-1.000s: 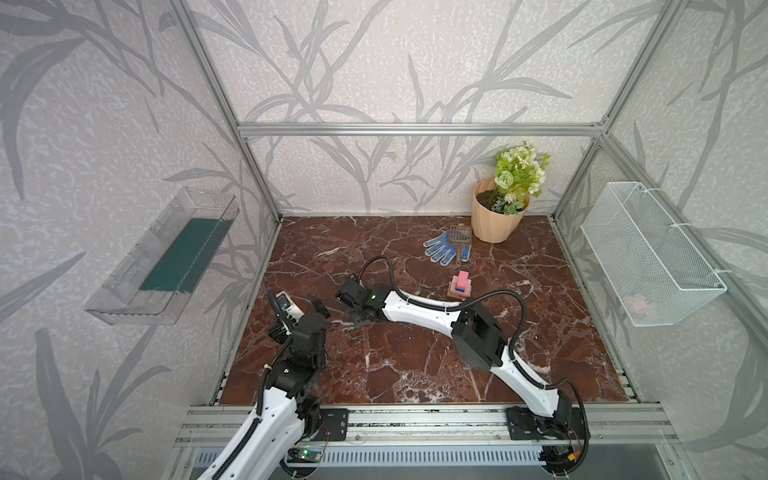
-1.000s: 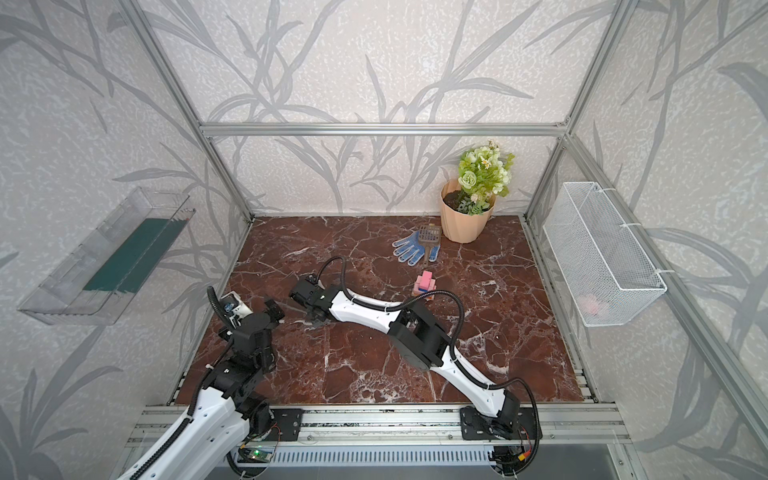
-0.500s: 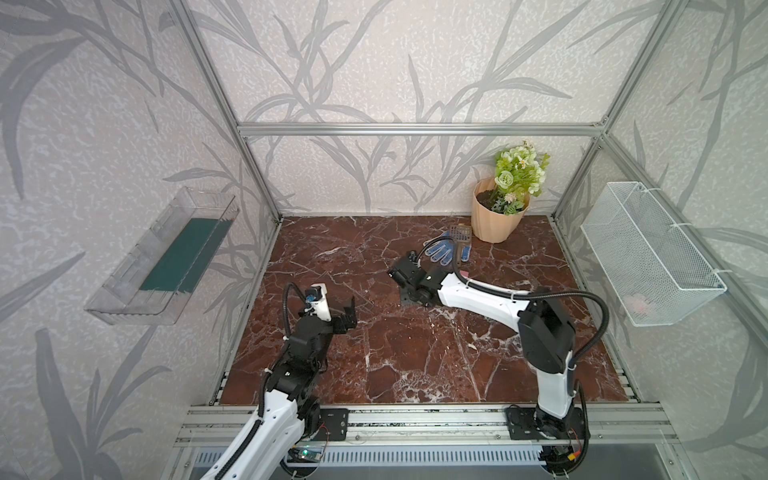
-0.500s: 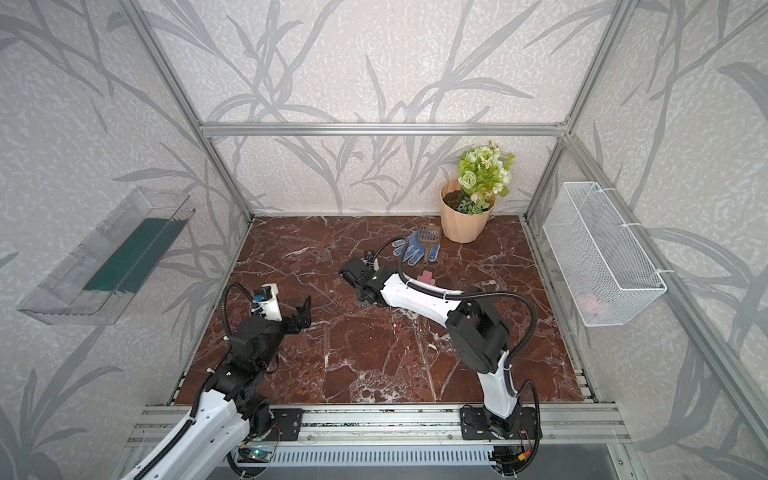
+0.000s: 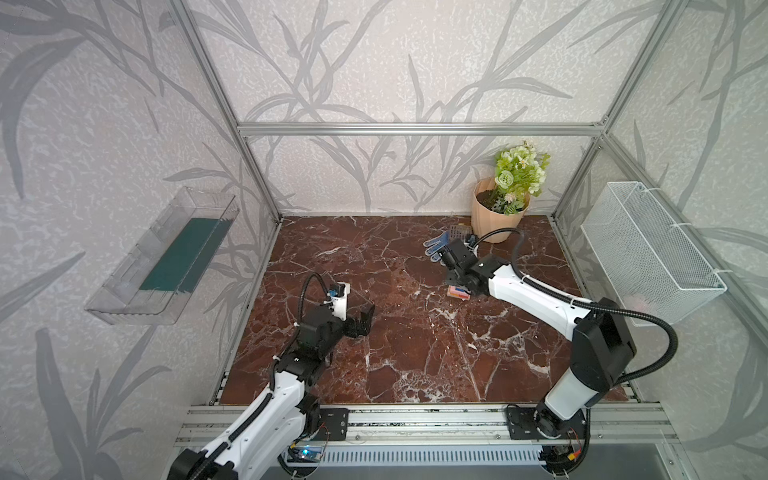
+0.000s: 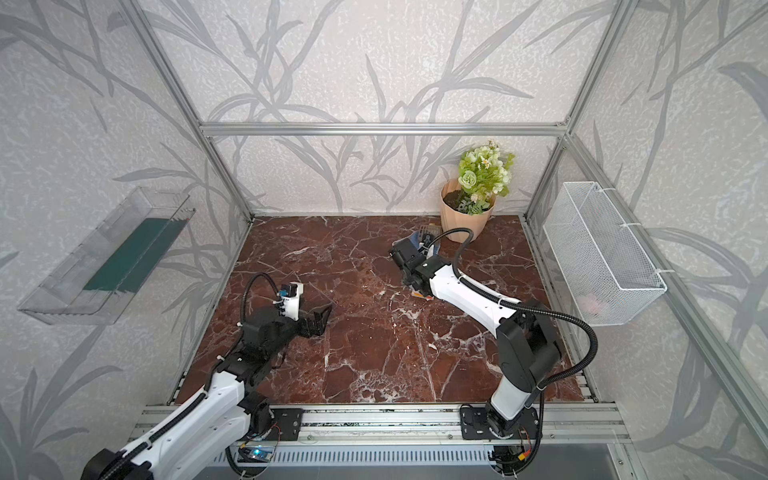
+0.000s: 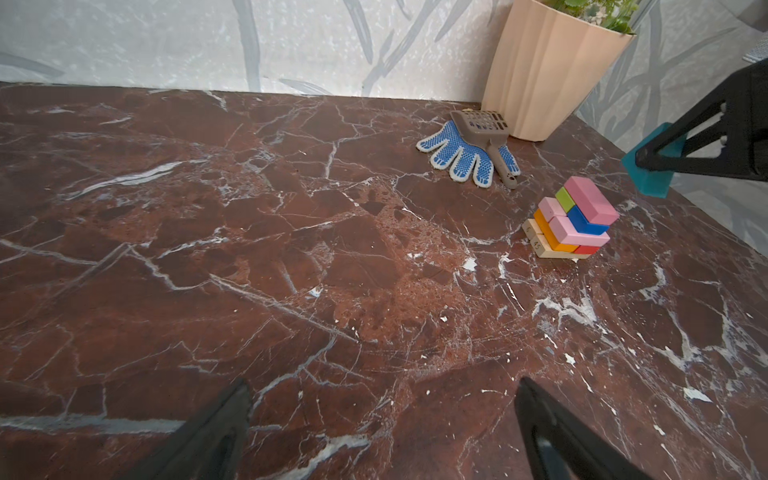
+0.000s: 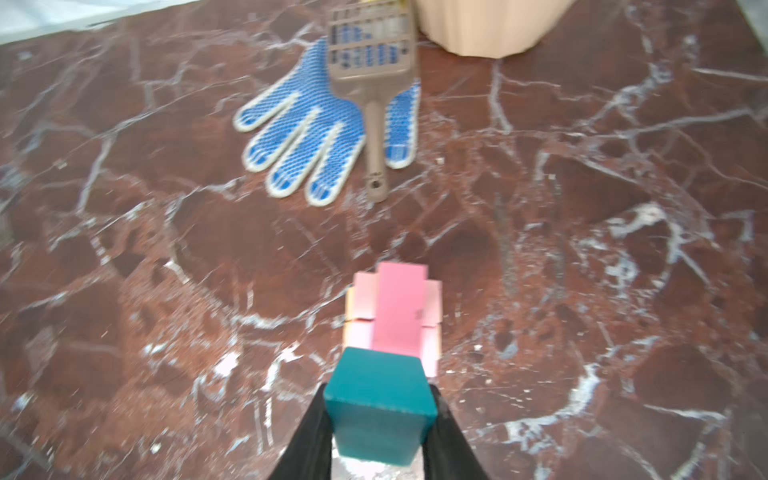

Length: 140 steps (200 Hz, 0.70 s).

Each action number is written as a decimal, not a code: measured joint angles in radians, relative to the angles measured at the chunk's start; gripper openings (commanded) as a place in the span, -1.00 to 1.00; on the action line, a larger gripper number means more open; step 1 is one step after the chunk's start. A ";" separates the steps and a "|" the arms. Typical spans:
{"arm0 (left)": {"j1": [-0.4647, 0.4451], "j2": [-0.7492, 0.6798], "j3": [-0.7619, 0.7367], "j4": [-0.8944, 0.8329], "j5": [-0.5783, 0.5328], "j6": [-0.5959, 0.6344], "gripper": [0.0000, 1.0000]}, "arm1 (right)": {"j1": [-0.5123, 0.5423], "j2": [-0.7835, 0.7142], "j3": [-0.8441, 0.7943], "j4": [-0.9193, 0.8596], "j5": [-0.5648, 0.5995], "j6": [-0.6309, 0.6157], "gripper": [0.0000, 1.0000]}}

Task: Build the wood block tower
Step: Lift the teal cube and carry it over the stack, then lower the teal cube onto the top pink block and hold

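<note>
— Where does the tower stand?
— Right of centre in a top view. The tower [image 5: 458, 292] is smooth painted rectangles on tan slats, on the veined marble bench [image 5: 395, 353].
— And the right pincer [image 8: 379, 419]?
— Narrowly closed on a matte teal block [image 8: 376, 386], near the pink top and clear of it. Its outstretched arm has swung over from the left. The left pincer [image 7: 382, 384] gapes wide, empty.
</note>
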 measured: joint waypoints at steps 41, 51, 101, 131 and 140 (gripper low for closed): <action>0.000 0.045 0.029 0.010 0.026 0.005 0.99 | -0.043 0.052 0.067 -0.064 -0.002 0.024 -1.00; 0.000 0.043 0.029 0.011 0.029 0.005 0.98 | -0.043 0.061 0.068 -0.072 -0.003 0.026 -1.00; 0.000 0.010 0.029 0.014 0.033 0.006 0.98 | -0.056 0.112 0.069 -0.072 -0.036 0.025 -1.00; 0.000 -0.002 0.028 0.014 0.033 0.006 0.98 | -0.062 0.127 0.069 -0.053 -0.061 0.022 -1.00; 0.000 -0.002 0.029 0.014 0.033 0.006 0.98 | -0.063 0.127 0.069 -0.050 -0.066 0.020 -1.00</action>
